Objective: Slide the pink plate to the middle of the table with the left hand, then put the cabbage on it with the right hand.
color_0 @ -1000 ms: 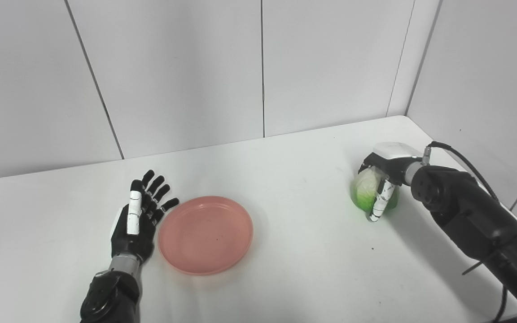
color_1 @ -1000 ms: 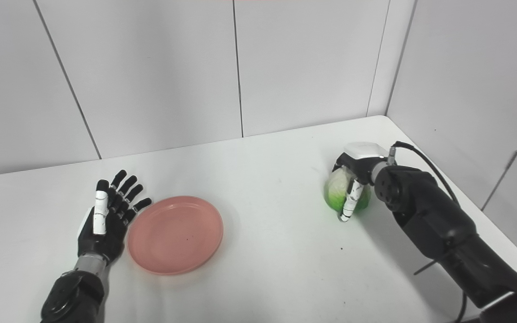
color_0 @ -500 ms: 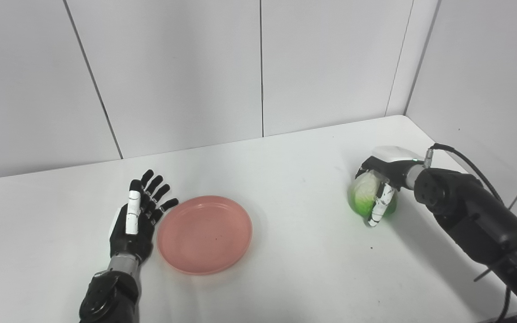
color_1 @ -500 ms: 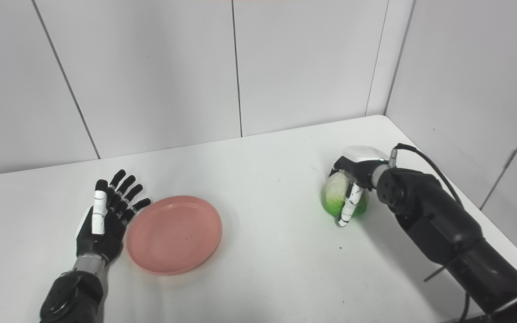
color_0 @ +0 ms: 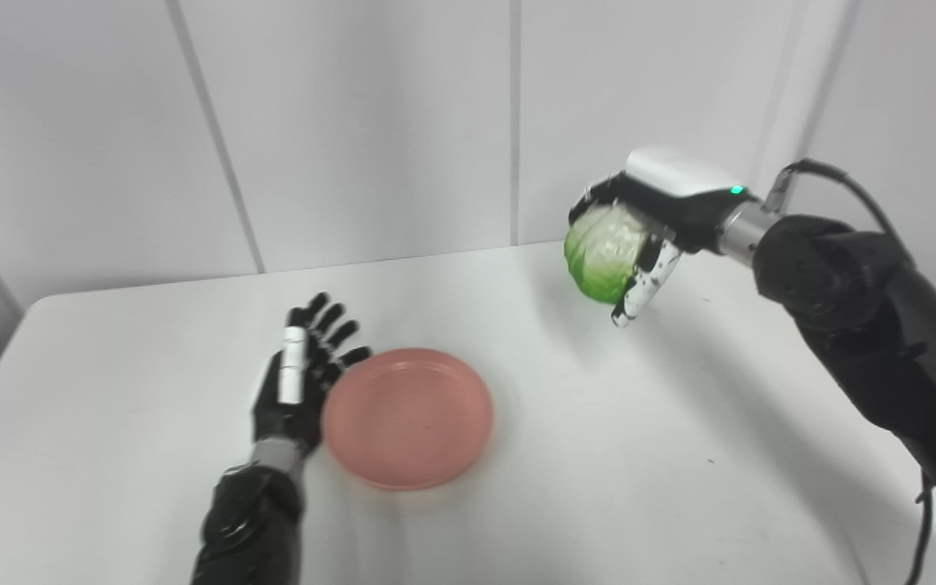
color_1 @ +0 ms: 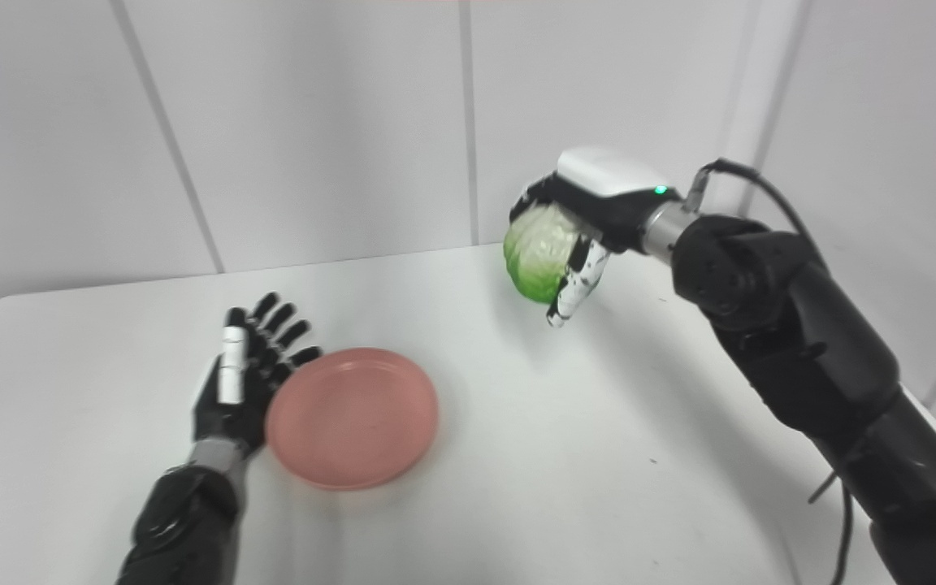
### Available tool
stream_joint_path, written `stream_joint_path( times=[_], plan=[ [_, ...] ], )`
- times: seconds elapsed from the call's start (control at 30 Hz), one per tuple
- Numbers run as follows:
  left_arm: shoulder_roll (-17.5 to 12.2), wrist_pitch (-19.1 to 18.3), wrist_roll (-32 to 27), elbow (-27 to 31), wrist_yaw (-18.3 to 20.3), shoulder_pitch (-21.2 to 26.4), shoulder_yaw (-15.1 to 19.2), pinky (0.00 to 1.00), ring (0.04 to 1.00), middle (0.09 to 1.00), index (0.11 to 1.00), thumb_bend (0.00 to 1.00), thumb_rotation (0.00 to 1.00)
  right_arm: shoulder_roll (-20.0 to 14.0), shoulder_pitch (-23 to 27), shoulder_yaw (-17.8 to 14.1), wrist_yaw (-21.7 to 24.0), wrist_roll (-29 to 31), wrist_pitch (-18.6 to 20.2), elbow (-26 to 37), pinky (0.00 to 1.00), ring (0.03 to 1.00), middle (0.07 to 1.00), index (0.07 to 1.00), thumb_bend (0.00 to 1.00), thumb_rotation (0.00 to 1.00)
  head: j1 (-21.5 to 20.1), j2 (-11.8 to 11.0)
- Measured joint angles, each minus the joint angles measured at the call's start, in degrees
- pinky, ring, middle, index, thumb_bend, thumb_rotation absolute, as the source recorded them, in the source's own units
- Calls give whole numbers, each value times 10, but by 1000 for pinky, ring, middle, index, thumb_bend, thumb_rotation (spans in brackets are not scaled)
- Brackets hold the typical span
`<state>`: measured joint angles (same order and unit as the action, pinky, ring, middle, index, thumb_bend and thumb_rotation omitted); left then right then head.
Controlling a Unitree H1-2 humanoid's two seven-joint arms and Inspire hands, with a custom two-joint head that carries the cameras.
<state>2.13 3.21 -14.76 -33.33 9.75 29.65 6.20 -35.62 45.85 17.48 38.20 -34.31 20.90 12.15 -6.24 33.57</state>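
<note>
Lifting clear of the desk (color_0: 565, 455) where it sat a second ago, the cabbage (color_0: 603, 250) now rides wrapped in the right robot hand (color_0: 653, 223), while the pink plate (color_0: 407, 416) waits beside the flat, empty left robot hand (color_0: 293, 388), so placement comes next.

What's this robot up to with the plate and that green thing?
Its right hand holds a cabbage in the air above the white table, off to the right of a pink plate. The left hand, fingers spread, sits against the plate's left edge. The plate has nothing on it yet.
</note>
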Motion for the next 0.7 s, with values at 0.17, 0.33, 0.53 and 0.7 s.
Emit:
stream_joint_path(
  times=[0.17, 0.33, 0.53, 0.7],
  plan=[
    [14, 27, 27, -11, -21, 1, -13, 613, 829, 881, 872, 875, 843, 46, 9, 28, 2, -1, -13, -37, 282, 442, 465, 514, 518, 0, 84, -3],
    [30, 38, 28, -21, -33, 8, -13, 626, 836, 883, 864, 888, 817, 83, 20, 42, -5, 0, -29, -79, 264, 374, 475, 548, 511, 0, 125, -2],
    [41, 43, 28, -28, -38, 11, -8, 646, 855, 896, 870, 937, 810, 133, 23, 77, -21, 4, -97, -123, 295, 410, 486, 515, 517, 0, 158, 0],
    [40, 44, 28, -26, -38, 10, -6, 639, 853, 894, 873, 927, 818, 162, 8, 105, -30, -1, -138, -152, 316, 422, 488, 509, 517, 0, 156, 3]
  ],
)
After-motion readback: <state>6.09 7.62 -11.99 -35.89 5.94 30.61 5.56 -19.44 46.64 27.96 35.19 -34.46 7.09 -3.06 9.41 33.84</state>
